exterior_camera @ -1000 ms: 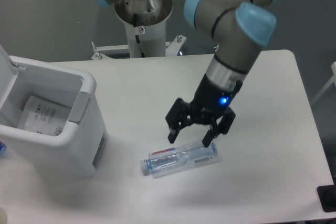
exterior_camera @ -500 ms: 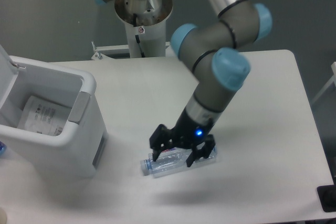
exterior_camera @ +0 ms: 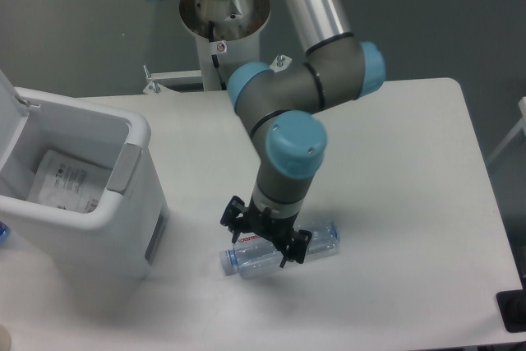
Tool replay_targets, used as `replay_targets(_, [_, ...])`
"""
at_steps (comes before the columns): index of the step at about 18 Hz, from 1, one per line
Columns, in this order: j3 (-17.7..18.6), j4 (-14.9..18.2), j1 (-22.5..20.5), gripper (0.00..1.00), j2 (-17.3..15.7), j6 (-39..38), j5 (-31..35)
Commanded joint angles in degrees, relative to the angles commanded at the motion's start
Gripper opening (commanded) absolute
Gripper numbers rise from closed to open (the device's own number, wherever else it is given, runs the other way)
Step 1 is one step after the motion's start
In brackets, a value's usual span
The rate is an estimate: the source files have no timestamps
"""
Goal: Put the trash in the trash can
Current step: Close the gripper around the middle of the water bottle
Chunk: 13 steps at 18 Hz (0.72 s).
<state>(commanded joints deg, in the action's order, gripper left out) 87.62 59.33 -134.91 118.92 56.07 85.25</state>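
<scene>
A crushed clear plastic bottle [exterior_camera: 316, 240] with a red-white label lies on its side on the white table [exterior_camera: 411, 162], its pale cap pointing left. My gripper [exterior_camera: 265, 242] reaches straight down over the bottle's middle, the jaws open and still well above it. The white trash can [exterior_camera: 90, 203] stands at the left with its lid up. A crumpled white wrapper [exterior_camera: 70, 180] with black print lies inside it.
The arm's base column [exterior_camera: 222, 30] rises behind the table's far edge. A dark object [exterior_camera: 514, 311] sits at the lower right corner of the view, past the table's edge.
The gripper moved left and down toward the bottle and turned, so its fingers now hover above the bottle. The bottle and the trash can have not moved.
</scene>
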Motion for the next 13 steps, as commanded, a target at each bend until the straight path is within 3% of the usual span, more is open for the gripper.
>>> replay_targets(5, [1.1,-0.2,1.7,1.00,1.1,5.3,5.4])
replay_targets(10, [0.8,-0.4,5.1,1.00,4.3,6.6,14.8])
replay_targets(13, [0.6,-0.5,6.2,1.00,4.7,6.6,15.5])
